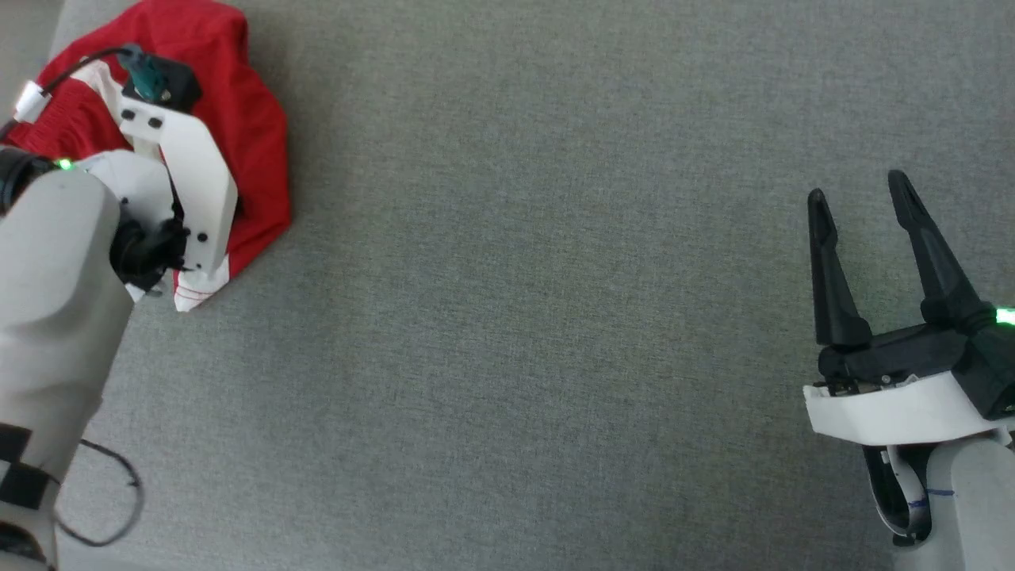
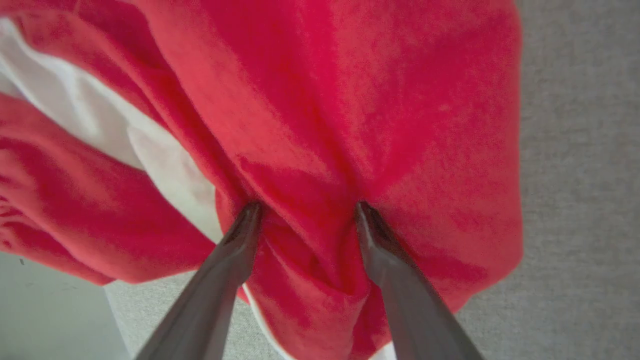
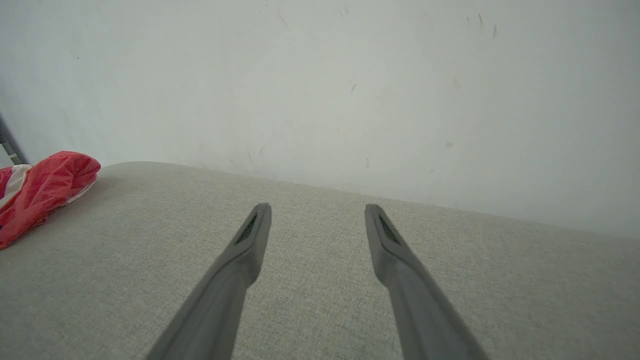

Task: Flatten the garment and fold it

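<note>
Red fabric of the shorts (image 2: pixel 400 100) bunches into a soft fold between the two long fingers of the left claw (image 2: pixel 307 207). The fingers stand wide apart, clamped on nothing, and their tips rest against the cloth. Just to one side of that fold, in the left wrist view, a white stripe (image 2: pixel 165 170) runs through the red, and white trim shows along the hem near the bottom edge. Beyond the hem lies the grey woven cover of the tabletop (image 2: pixel 575 200).

From the head camera, the shorts sit as a crumpled heap at the far left corner of the tabletop. The left arm's pale forearm (image 1: pixel 55 277) and white wrist bracket (image 1: pixel 198 182) lie over the heap and hide the fingers beneath. A thin black cable (image 1: pixel 79 63) loops across the top of the heap to the bracket.

Well apart from all this, at the lower right of the head view, the right claw (image 1: pixel 858 189) is also spread wide and holds nothing. Its fingers point away over bare grey cloth. Its own wrist camera looks along them to a pale, scuffed wall (image 3: pixel 320 75) behind the tabletop, with the red heap at the far left edge.
</note>
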Motion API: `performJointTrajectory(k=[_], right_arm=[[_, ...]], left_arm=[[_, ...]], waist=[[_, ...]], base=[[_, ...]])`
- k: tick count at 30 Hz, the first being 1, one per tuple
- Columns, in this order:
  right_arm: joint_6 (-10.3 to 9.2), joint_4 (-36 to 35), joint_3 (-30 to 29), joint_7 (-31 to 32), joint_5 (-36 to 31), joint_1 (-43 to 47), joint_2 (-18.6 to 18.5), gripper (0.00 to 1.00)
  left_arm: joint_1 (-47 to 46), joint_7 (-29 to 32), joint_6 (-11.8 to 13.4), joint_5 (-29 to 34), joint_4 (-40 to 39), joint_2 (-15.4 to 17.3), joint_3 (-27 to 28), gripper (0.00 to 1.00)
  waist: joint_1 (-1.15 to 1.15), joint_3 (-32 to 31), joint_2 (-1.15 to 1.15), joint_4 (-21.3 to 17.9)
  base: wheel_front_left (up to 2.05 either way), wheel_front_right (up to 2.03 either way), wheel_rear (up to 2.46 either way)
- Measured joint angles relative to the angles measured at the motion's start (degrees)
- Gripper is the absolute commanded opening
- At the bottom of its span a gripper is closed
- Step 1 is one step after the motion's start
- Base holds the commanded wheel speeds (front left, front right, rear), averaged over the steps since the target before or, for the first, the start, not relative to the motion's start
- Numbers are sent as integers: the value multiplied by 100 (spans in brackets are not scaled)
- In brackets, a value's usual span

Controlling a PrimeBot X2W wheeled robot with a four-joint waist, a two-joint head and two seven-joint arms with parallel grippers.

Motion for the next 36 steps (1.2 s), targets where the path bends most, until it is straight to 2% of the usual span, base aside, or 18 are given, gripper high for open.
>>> performJointTrajectory(k=[3,4,5,9,16,22,27,30,36], right_arm=[[0,-2,47,-33,1,-60,-42,100],[-1,-2,78,-37,2,-70,-56,100],[-1,-1,101,-52,2,-71,-70,100],[-1,-1,142,-94,3,-77,-77,100],[-1,18,116,-133,34,-21,10,100],[-1,46,77,-133,53,259,156,100],[0,44,38,-134,94,323,247,100],[-1,43,14,-134,101,371,269,100],[-1,47,-13,-134,275,462,282,100]], left_arm=[[-187,26,-3,-254,30,110,-263,100],[-249,42,-20,-333,42,141,-360,64],[-320,45,-44,-399,66,160,-458,0],[-506,-100,-53,-609,218,215,-812,0],[-940,-826,-54,-603,123,579,-1138,0],[-1406,-1438,-55,-500,-788,712,-1685,0],[-1786,-1636,-56,-501,-1636,725,-2201,0],[-1945,-1716,-65,-645,-2094,593,-2413,0],[-2017,-1984,-90,-771,-2538,23,-2825,0]], waist=[[0,105,0,-7],[0,125,0,4],[1,137,0,21],[2,106,0,106],[1,-239,0,153],[0,-701,0,107],[0,-1040,0,-64],[0,-1173,0,-268],[0,-1312,0,-800]], base=[[0,0,0],[0,0,0],[0,0,0],[0,0,0],[0,0,0],[0,0,0],[0,0,0],[0,0,0],[0,0,0]])
